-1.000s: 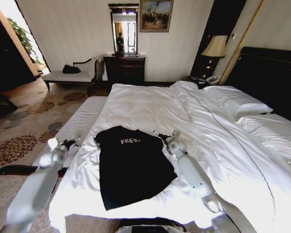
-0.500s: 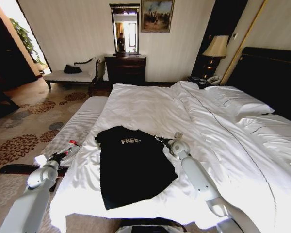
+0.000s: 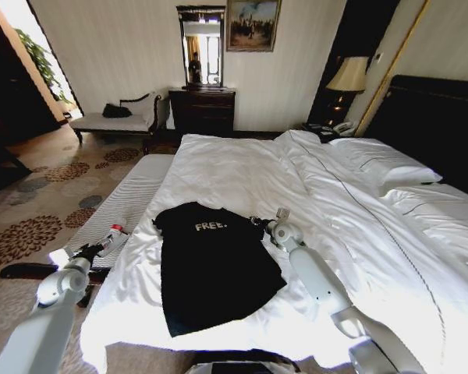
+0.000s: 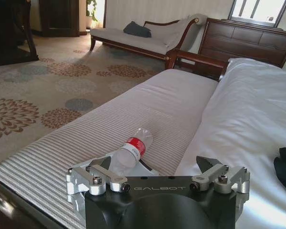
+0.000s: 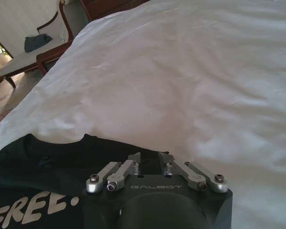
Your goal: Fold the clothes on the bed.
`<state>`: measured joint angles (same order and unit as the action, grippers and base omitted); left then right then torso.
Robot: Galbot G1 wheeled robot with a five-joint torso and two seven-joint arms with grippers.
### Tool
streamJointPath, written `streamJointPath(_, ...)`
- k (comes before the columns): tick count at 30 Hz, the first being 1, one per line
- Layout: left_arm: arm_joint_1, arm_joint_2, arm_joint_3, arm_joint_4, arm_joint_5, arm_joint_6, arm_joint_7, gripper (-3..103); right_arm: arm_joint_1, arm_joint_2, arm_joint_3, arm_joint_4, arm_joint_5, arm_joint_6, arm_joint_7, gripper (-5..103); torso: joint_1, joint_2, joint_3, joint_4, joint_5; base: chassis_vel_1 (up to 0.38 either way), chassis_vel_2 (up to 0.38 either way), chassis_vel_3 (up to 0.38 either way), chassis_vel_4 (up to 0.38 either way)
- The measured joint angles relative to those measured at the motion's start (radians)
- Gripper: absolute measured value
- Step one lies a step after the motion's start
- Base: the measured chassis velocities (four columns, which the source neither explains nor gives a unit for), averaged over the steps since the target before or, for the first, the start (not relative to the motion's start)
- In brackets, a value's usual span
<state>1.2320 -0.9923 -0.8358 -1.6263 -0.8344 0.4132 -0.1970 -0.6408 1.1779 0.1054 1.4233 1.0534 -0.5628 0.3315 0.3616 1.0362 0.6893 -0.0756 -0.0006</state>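
Pincer work sits at the T-shirt's right sleeve: the right pincer rests low at the sleeve edge with its fingers drawn nearly together, and whether cloth is pinched between them cannot be made out. Over the last second it has hardly shifted, staying at that shoulder, while the left pincer has dropped back and away from the shirt's left sleeve and now hangs wide open over the striped bench beside the bed, gripping nothing. That suggests the fold has not begun in earnest; only one side of the garment is attended. Outward from the right pincer, the black T-shirt lies face up near the foot of the bed, fairly flat, soft and limp, its white "FREE." lettering up and its hem a little skewed. The white bedding under it is smooth but gently rumpled. On the ribbed, pale bench lies a small clear bottle with a red label, on its side just ahead of the left pincer.
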Motion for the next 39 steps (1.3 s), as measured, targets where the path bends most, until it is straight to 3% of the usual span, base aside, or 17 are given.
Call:
streamJointPath(2, 0.0, 0.0, 0.0, 0.001, 0.0, 0.002, -0.002, 100, 0.001, -0.003, -0.004, 0.0, -0.001, -0.001, -0.005, 22, 0.0, 0.0, 0.0, 0.0, 0.0, 0.0, 0.0, 0.0, 0.0)
streamJointPath(6, 0.004, -0.002, -0.004, 0.002, 0.0, 0.01, -0.013, 100, 0.013, -0.029, -0.028, -0.001, -0.011, -0.018, -0.024, 3, 0.0, 0.0, 0.0, -0.0001, 0.0001, 0.0, 0.0, 0.0, 0.0)
streamJointPath(9, 0.011, -0.002, -0.01, 0.004, 0.0, 0.011, -0.015, 100, 0.024, -0.047, -0.044, -0.007, -0.015, -0.019, -0.025, 1, 0.0, 0.0, 0.0, -0.0002, 0.0001, 0.0, 0.0, 0.0, 0.0)
streamJointPath(17, 0.03, -0.003, -0.028, 0.01, -0.002, 0.01, -0.017, 100, 0.086, -0.039, -0.079, -0.086, -0.061, 0.058, -0.068, 0, 0.0, 0.0, 0.0, 0.0001, 0.0, 0.0, 0.0, 0.0, 0.0)
streamJointPath(24, 0.039, -0.003, -0.037, -0.004, -0.012, 0.01, -0.02, 100, 0.181, 0.046, -0.102, -0.24, -0.115, 0.125, -0.103, 0, 0.0, 0.0, 0.0, 0.0003, 0.0001, 0.0, 0.0, 0.0, 0.0)
streamJointPath(39, 0.038, -0.009, -0.039, 0.0, -0.012, 0.008, -0.021, 100, 0.262, 0.03, -0.087, -0.251, -0.135, 0.131, -0.103, 0, 0.0, 0.0, 0.0, 0.0, 0.0, 0.0, 0.0, 0.0, 0.0)
